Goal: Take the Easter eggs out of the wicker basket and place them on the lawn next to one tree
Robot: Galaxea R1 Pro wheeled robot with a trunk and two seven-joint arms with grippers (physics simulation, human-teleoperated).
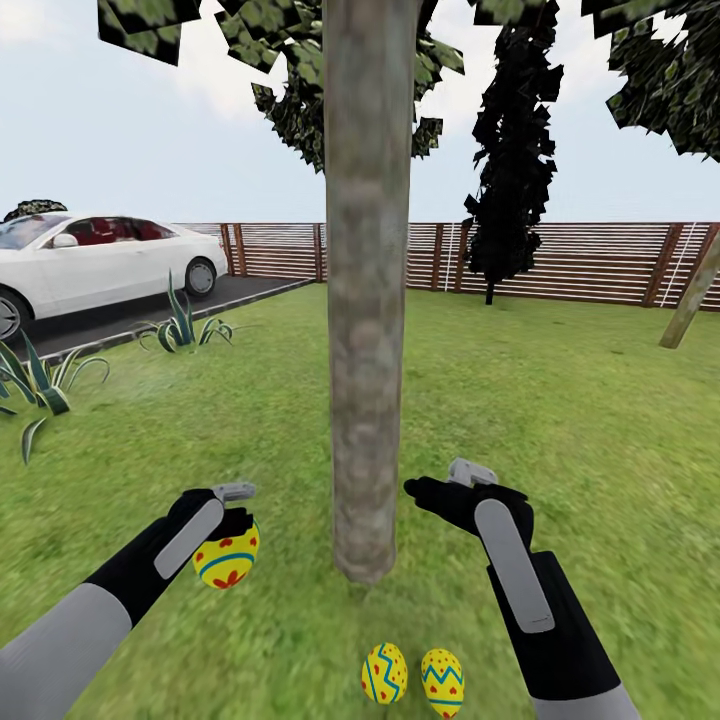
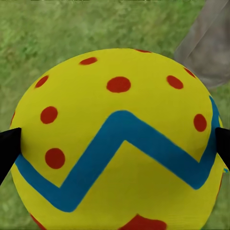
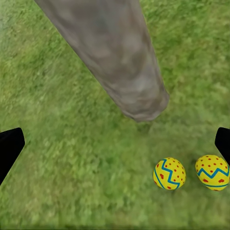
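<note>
head view: the left gripper point(image 1: 232, 522) clamps an egg point(image 1: 227, 560) at 8 o'clock of the trunk point(image 1: 367, 300), two eggs point(image 1: 385, 673) lie on the lawn point(image 1: 560, 400) at 6 o'clock of its base, and the right gripper point(image 1: 440, 487) hangs spread and empty at 4 o'clock. left wrist: the held egg point(image 2: 120, 143) sits between both fingertips point(image 2: 8, 146) above grass, no writing on it. right wrist: wide-apart fingertips point(image 3: 9, 146) frame the trunk base point(image 3: 139, 96) and the two eggs point(image 3: 169, 173) near it.

You get flat, even daylight with no clear source; the tree point(image 1: 367, 300) casts no distinct shadow on the lawn point(image 1: 560, 400). The foliage renders as jagged dark patches. In your wrist views the grass looks soft and smeared, and nothing glares.
</note>
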